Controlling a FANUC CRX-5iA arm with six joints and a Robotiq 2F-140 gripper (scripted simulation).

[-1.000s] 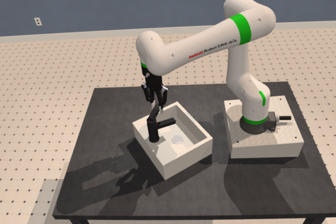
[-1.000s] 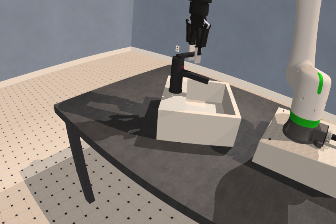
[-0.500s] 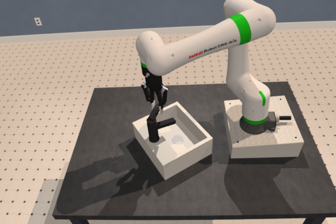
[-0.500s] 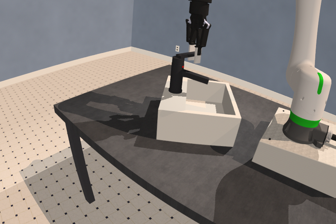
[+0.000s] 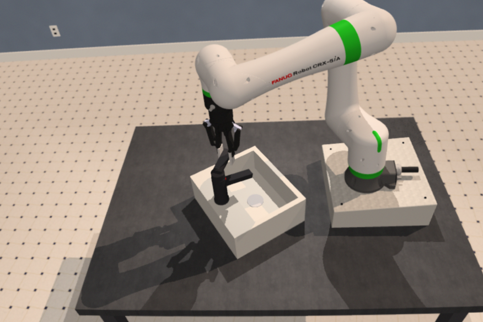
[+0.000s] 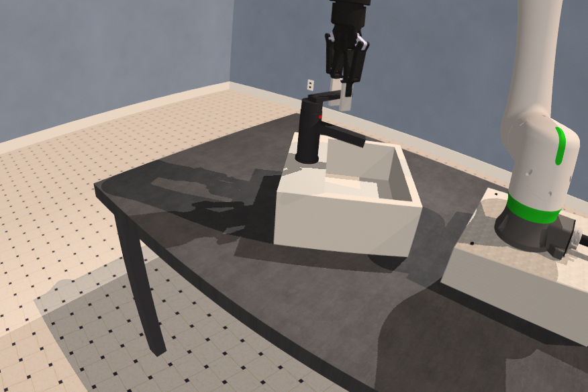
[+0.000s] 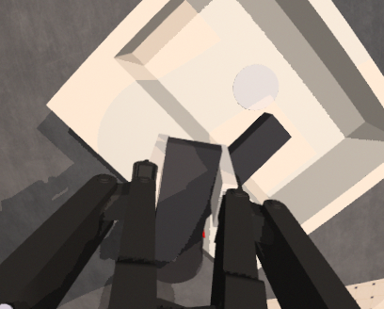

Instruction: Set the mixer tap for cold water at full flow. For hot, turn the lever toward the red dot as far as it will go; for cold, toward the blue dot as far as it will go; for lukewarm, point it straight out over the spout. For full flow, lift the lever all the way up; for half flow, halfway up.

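Since the end effector (image 6: 344, 92) is clamped on the lever (image 6: 324, 95), grabbing's done (red dot (image 6: 321, 117) shows, no blue visible), so swinging to cold and lifting fully are left

My arm (image 5: 280, 72) reaches out level, the wrist points straight down, and my gripper (image 5: 225, 157) is closed firmly on the lever (image 6: 327, 96), fingers vertical.

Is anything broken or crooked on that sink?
Nothing looks broken or spilled. The white square sink sits at an angle on the dark table. The black tap's lever is swung away from the spout, and the gripper is clamped on it.
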